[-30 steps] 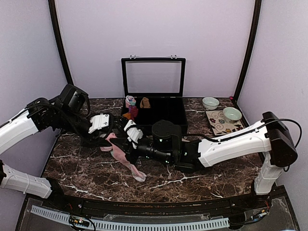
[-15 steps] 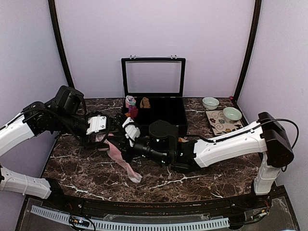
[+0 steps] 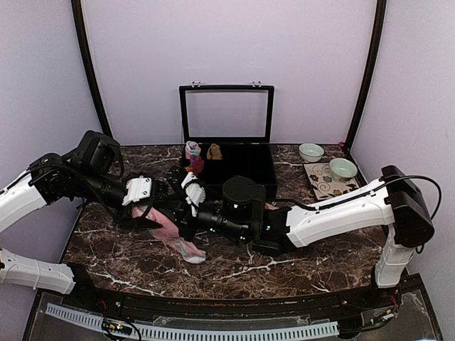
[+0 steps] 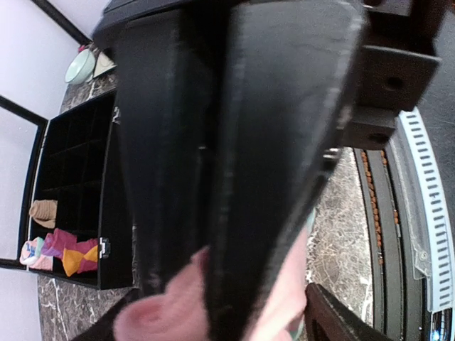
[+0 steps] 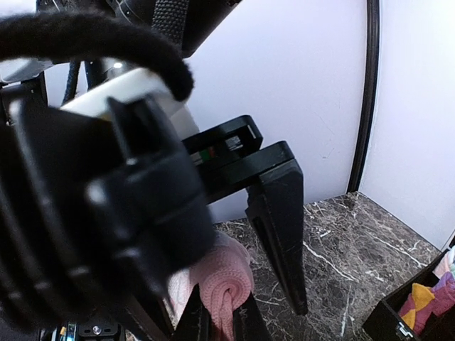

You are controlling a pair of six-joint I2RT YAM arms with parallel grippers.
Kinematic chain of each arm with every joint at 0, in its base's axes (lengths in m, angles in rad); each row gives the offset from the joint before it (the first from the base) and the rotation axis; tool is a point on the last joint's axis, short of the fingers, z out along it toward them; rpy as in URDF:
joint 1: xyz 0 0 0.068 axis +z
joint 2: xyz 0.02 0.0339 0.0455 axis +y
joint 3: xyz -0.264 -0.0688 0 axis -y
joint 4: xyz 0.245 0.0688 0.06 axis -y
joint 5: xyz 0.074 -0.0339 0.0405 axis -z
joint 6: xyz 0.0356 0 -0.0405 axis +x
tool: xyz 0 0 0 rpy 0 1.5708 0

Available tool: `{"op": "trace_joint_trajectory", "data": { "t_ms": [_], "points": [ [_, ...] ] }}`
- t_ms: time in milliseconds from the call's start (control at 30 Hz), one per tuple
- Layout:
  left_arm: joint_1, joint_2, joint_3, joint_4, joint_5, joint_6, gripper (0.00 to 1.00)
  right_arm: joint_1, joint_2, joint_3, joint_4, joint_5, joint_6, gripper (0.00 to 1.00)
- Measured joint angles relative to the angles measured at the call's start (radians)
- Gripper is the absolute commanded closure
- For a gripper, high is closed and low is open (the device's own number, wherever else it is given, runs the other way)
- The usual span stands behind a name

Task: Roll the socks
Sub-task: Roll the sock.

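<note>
- Lavender walls and black corner posts close in a dark marble table (image 3: 320,249). Its right near part lies bare, as does a strip at the left near corner.
- Both arms crowd the left-centre of the table, their wrists meeting just in front of the box. The right arm lies across the middle from its base at the right edge.
- A black compartment box (image 3: 264,186) stands at the back centre with its glass lid (image 3: 226,114) upright.
- The box's left cells hold small rolled bundles: a pink-and-mint one (image 3: 190,149), a tan one (image 3: 213,151), a magenta one (image 3: 197,165) and an orange one (image 3: 188,171). The other cells look dark.
- At the right rear, one pale green bowl (image 3: 311,151) sits on the table. A second bowl (image 3: 343,168) rests on a patterned mat (image 3: 321,186).
- The pink sock (image 3: 176,240) lies left of centre, one end wound up between the arms, its mint-white toe on the marble.
- The right claw (image 5: 220,323) is closed, pinching the rolled end of the pink sock.
- The left claw (image 3: 161,199) is open, its fingers standing on either side of the right claw's fingers and the roll.
- Against a second ago, the left claw has spread wider and its arm has drawn back leftward.
- The sock's loose tail, then stretched toward the near centre, now lies shorter and more bunched.
</note>
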Motion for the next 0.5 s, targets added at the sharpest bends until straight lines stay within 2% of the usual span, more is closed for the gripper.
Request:
{"op": "trace_joint_trajectory", "data": {
  "t_ms": [267,433,500],
  "points": [
    [-0.005,0.000,-0.031,0.117,-0.172,-0.040,0.42,-0.002,0.000,0.001,0.008,0.001,0.055,1.00],
    [-0.009,-0.002,-0.044,0.154,-0.232,-0.019,0.67,-0.008,0.006,0.021,0.008,0.013,0.088,1.00],
    [-0.012,-0.008,-0.060,0.178,-0.262,0.004,0.72,-0.012,0.008,0.031,-0.001,0.023,0.105,1.00]
  ]
}}
